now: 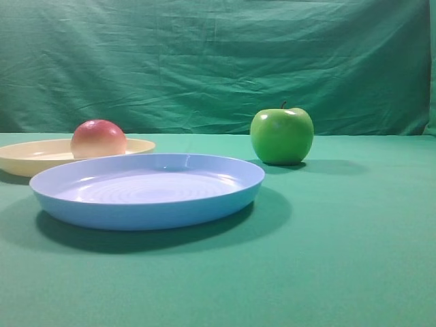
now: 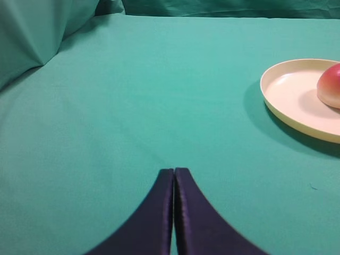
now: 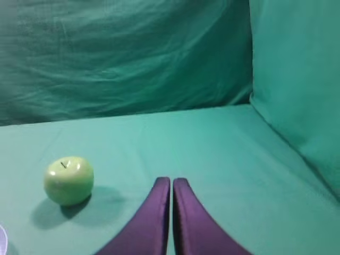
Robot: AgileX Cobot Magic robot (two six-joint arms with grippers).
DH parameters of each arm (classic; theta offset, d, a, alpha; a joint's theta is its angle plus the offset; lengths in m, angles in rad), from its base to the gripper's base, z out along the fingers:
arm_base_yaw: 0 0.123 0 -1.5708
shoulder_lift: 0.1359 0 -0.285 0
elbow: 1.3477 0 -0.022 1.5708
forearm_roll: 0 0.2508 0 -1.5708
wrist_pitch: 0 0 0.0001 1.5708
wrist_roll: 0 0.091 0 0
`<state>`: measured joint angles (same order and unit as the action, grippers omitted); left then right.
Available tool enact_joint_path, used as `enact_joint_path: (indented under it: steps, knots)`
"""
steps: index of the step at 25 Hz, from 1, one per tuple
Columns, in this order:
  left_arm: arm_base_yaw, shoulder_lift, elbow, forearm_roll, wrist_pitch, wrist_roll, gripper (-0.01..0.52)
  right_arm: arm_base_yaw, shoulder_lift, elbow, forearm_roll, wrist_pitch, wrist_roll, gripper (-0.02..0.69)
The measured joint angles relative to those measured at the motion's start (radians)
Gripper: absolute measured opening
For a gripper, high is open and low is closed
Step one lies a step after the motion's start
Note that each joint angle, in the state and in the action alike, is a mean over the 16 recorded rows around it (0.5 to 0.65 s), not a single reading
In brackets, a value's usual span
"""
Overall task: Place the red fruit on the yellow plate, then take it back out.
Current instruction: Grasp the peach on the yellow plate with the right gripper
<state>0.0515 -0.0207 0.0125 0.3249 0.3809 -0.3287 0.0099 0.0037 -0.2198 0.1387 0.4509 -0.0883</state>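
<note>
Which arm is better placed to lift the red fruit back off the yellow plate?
Left. Its pincer, shut and empty, has the red fruit on the yellow plate in its view; the right pincer faces only the green apple.

The green-clothed desk point(image 1: 354, 259) carried the yellow plate point(image 1: 27, 158), a blue plate point(image 1: 146, 204) and a green apple point(image 1: 282, 135), all lying beyond the jaws.

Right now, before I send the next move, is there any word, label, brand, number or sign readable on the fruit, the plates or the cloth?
None: no view shows any text.
Red-and-peach round fruit: bare skin, no sticker.
Pale cream-yellow plastic plate: plain.
Light blue plastic plate: only moulded rings, no writing.
Shiny green apple: no label.
Green cloth: unmarked.
</note>
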Motion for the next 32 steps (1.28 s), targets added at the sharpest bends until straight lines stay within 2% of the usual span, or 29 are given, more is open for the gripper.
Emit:
enact_joint_path:
  steps: [11, 18, 24, 32]
  knots:
    - [0.0, 0.0, 0.0, 0.0, 0.0, 0.0, 0.0, 0.0, 0.18, -0.362, -0.005, 0.31, -0.051, 0.0]
    - [0.0, 0.0, 0.0, 0.0, 0.0, 0.0, 0.0, 0.0, 0.291, -0.5, 0.018, 0.474, -0.061, 0.0]
    - [0.0, 0.0, 0.0, 0.0, 0.0, 0.0, 0.0, 0.0, 0.315, -0.547, 0.064, 0.53, -0.062, 0.0]
    - [0.0, 0.0, 0.0, 0.0, 0.0, 0.0, 0.0, 0.016, 0.337, -0.553, 0.124, 0.506, -0.099, 0.0]
